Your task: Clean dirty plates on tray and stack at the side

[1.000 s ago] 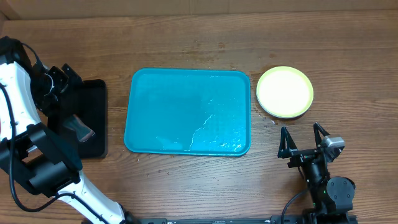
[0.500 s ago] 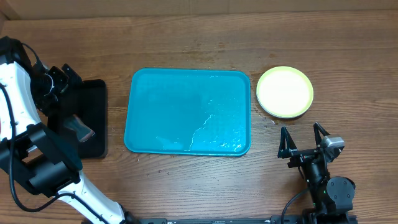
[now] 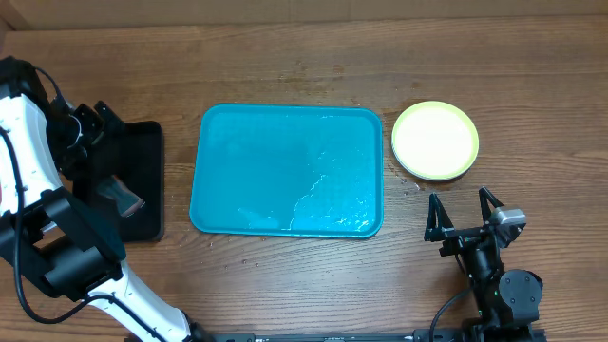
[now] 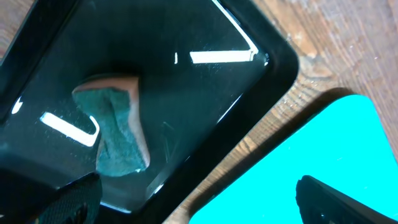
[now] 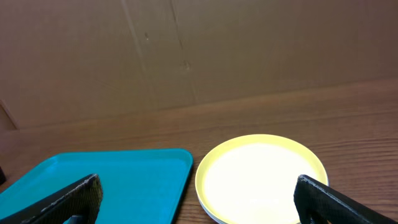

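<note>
Overhead: yellow-green plate (image 3: 435,141) near right tool (image 3: 458,195), beside tray (image 3: 275,161).

Bare table (image 3: 285,57) runs broad beyond the tray (image 3: 285,171); on its right the one plate sits close, leaving only a slim gap.

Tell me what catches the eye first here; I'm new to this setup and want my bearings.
The big turquoise tray sits mid-table, bare of plates, with pale streaks. Just right of it on the wood lies a yellow-green rimmed plate. Left of it, a black tray holds a green sponge.
</note>
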Robot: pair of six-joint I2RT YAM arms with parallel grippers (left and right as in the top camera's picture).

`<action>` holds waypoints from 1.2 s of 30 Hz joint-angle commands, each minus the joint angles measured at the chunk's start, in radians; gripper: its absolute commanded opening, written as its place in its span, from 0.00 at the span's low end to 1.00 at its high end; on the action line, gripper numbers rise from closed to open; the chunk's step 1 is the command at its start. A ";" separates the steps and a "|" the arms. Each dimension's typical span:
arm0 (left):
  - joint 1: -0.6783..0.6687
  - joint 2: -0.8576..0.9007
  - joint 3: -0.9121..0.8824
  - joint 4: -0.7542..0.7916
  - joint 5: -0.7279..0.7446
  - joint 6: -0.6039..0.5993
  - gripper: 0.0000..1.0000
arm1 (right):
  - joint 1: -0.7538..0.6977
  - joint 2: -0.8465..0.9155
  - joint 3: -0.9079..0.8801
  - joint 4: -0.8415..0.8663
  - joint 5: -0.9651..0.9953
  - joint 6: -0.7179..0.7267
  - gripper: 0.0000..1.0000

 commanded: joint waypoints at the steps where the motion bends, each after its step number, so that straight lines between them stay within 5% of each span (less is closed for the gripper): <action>1: -0.021 -0.045 -0.009 0.001 -0.009 0.012 0.99 | -0.004 -0.012 -0.011 0.005 0.006 -0.004 1.00; 9: -0.154 -0.359 -0.242 0.236 -0.010 0.124 1.00 | -0.004 -0.012 -0.011 0.005 0.006 -0.004 1.00; 20: -0.466 -0.977 -0.903 0.685 -0.014 0.273 1.00 | -0.004 -0.012 -0.011 0.005 0.006 -0.004 1.00; 26: -0.492 -1.305 -1.143 0.706 -0.014 0.308 0.99 | -0.004 -0.012 -0.011 0.005 0.006 -0.004 1.00; 32: -0.494 -1.410 -1.228 0.716 -0.054 0.332 1.00 | -0.004 -0.012 -0.011 0.005 0.006 -0.004 1.00; 36: -0.494 -1.484 -1.389 0.855 -0.097 0.334 1.00 | -0.004 -0.012 -0.011 0.005 0.006 -0.004 1.00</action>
